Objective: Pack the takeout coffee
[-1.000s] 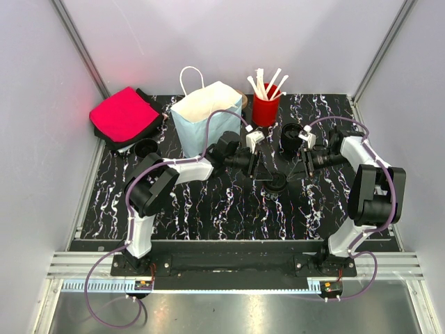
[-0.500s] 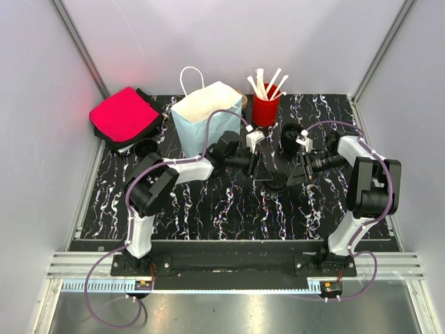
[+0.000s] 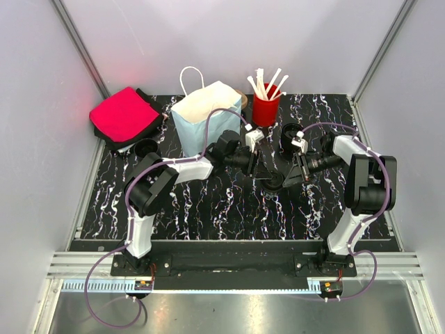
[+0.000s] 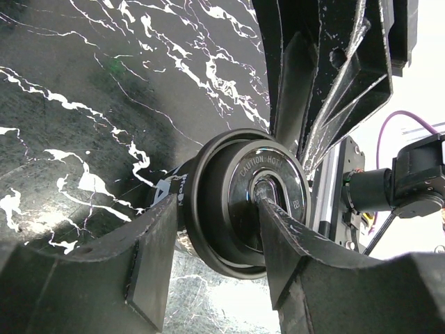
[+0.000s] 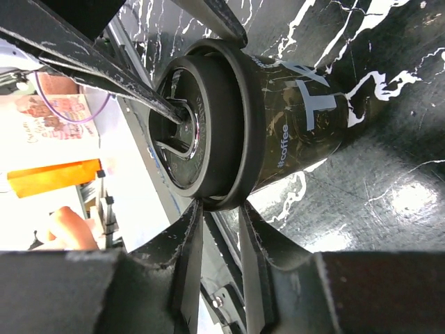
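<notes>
The takeout coffee (image 3: pixel 276 183), a matte black paper cup under a glossy, ridged plastic lid, stands mid-way along the white-veined black marble bench (image 3: pixel 208 205). The left hand (image 4: pixel 217 226) stands open around the lid's rim. The right hand (image 5: pixel 219 212) brings its narrowed fingers to that rim, but whether it grips cannot be told.

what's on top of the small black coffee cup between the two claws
A black plastic lid embossed CAUTION HOT sits on the coffee cup. The lid covers whatever is inside, so the contents cannot be seen.
</notes>
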Robot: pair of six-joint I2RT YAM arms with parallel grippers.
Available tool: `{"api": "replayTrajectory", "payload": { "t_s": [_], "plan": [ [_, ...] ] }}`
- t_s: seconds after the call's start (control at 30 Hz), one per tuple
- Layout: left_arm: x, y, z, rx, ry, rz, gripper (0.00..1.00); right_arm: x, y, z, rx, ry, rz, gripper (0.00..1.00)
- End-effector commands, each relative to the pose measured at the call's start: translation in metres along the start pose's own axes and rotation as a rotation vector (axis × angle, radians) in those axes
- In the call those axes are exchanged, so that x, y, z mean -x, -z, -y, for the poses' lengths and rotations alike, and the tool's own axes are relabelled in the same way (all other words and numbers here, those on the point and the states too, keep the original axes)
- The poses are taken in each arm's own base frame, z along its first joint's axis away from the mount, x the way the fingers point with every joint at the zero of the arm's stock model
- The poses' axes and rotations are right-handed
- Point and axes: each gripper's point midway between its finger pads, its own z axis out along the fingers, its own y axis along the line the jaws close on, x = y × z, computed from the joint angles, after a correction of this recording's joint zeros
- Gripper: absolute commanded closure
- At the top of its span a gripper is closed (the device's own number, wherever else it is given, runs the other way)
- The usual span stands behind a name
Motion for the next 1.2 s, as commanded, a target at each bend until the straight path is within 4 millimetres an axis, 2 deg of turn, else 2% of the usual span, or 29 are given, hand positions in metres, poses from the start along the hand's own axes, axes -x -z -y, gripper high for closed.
{"api": "replayTrajectory", "payload": {
  "t_s": [0.0, 0.3, 0.47, 0.5, 0.93, 1.17],
  "plan": [
    [-0.020, -0.002, -0.027, 0.120, 0.001, -0.047, 0.49, 0.007, -0.010, 0.018, -0.041, 0.057, -0.017, 0.73],
    [-0.021, -0.002, -0.028, 0.136, -0.014, -0.053, 0.50, 0.005, -0.023, 0.031, -0.094, 0.050, -0.045, 0.77],
    [-0.025, -0.003, -0.029, 0.145, -0.021, -0.064, 0.51, 0.008, -0.024, 0.038, -0.130, 0.032, -0.041, 0.80],
    [-0.025, -0.003, -0.031, 0.150, -0.024, -0.065, 0.51, 0.007, -0.030, 0.035, -0.129, 0.049, -0.059, 0.81],
    [-0.034, -0.006, -0.034, 0.183, -0.061, -0.104, 0.54, 0.017, -0.033, 0.050, -0.223, 0.043, -0.058, 0.90],
    [-0.037, -0.007, -0.034, 0.198, -0.086, -0.121, 0.55, 0.017, -0.037, 0.057, -0.265, 0.048, -0.070, 0.91]
  ]
}}
